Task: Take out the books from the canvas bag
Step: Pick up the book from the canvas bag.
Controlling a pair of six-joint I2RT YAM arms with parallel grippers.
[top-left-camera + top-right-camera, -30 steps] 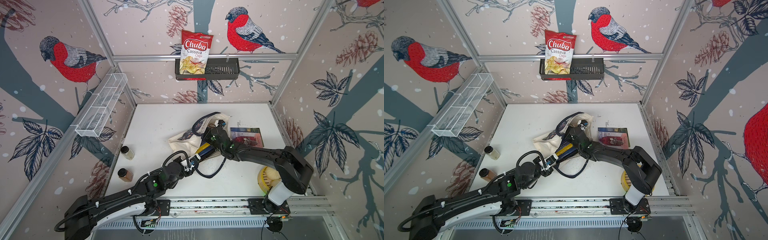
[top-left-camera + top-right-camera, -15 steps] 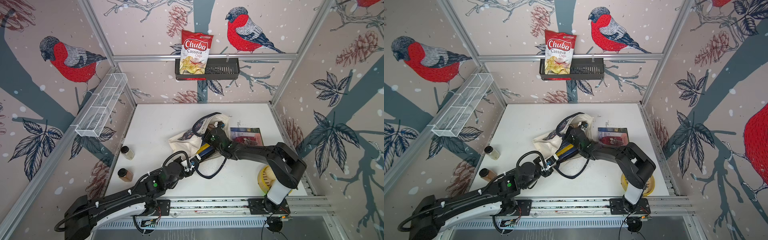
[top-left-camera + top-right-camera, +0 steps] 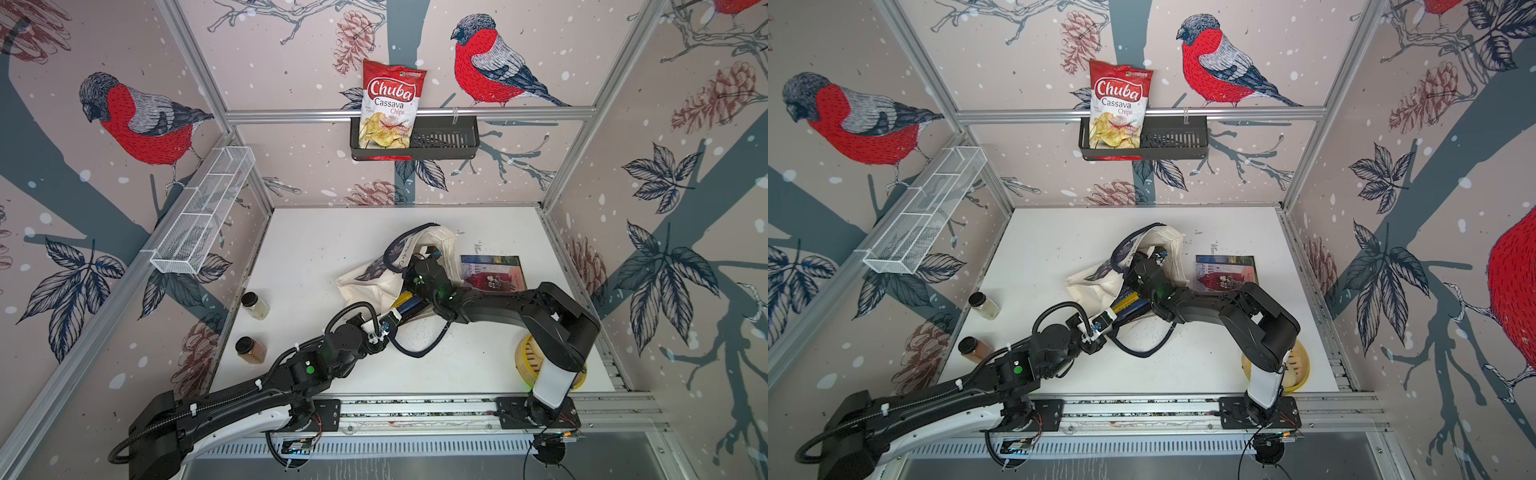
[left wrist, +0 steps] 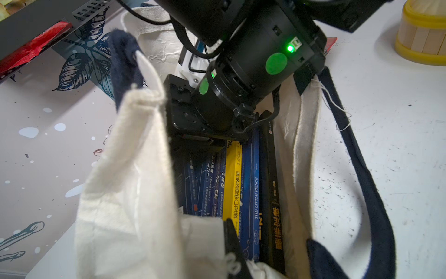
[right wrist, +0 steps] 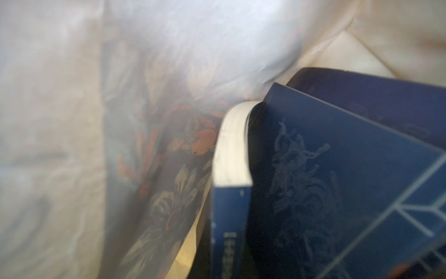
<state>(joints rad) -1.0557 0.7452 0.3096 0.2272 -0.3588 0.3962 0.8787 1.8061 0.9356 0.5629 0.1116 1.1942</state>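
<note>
Your left gripper (image 3: 385, 327) is clamped shut on the near rim of the canvas bag (image 3: 374, 282); one finger (image 4: 231, 238) shows against the cloth in the left wrist view. The bag lies on its side mid-table (image 3: 324, 249), mouth toward the arm bases, with a navy handle (image 3: 415, 353) looped flat on the table. Your right gripper (image 4: 200, 141) is pushed into the mouth with jaws closed and its tips buried among the books (image 4: 241, 188); can't tell if one is pinched. The books sit inside the bag, spines out, packed side by side, a yellow spine (image 4: 233, 183) next to "The Little Prince" (image 4: 255, 198). A picture-cover book (image 3: 492, 272) lies flat just beside the bag on the right arm's side.
</note>
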